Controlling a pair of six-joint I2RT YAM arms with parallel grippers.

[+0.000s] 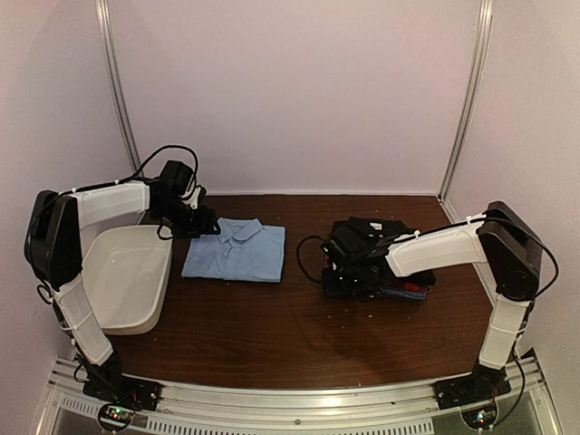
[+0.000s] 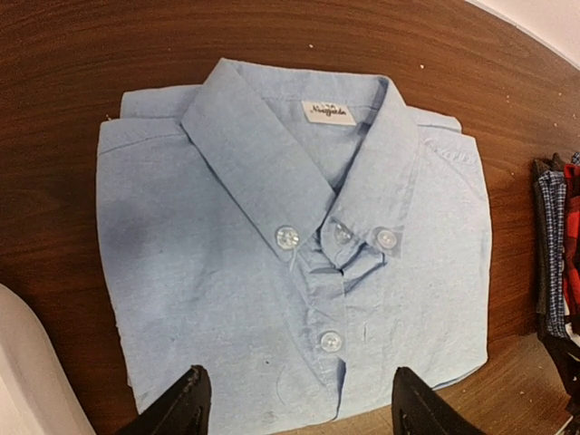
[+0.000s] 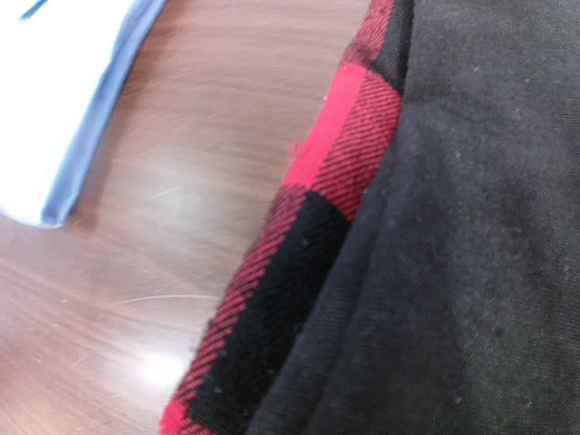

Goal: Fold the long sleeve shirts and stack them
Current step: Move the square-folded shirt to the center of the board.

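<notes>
- Top view: the light blue button-front shirt (image 1: 234,251) lies folded flat on the bench (image 1: 290,331). It sits between the white tub (image 1: 127,276) and the stack of folded shirts (image 1: 381,228), touching neither.
- The left gripper (image 1: 204,225) hangs by the shirt's collar-side corner.
- The right gripper (image 1: 349,263) is down over the stack. It is dark against dark cloth, so I cannot tell whether it is spread or has hold of anything.
- Left wrist view: my two fingers (image 2: 181,408) stand wide apart at the lower edge of the frame, with nothing gripped.
- Whether they touch the cloth is cut off.
- I judge the shirt thin, light and limp. Lifted by one layer it would sag and spill its fold.
- I would pinch through every layer at a folded side edge, away from the buttons and the stiffer collar.
- On this smooth wood it will likely slide rather than bunch.
- The sleeves are tucked out of sight beneath.
- Right wrist view: the camera is very close. It shows the black shirt (image 3: 453,227) lying over a red-and-black check shirt (image 3: 317,245).
- A blurred pale blue edge shows at upper left.
- My own fingers are out of frame here, and the lower layers of the stack are hidden.
- The black cloth looks thicker and soft.
</notes>
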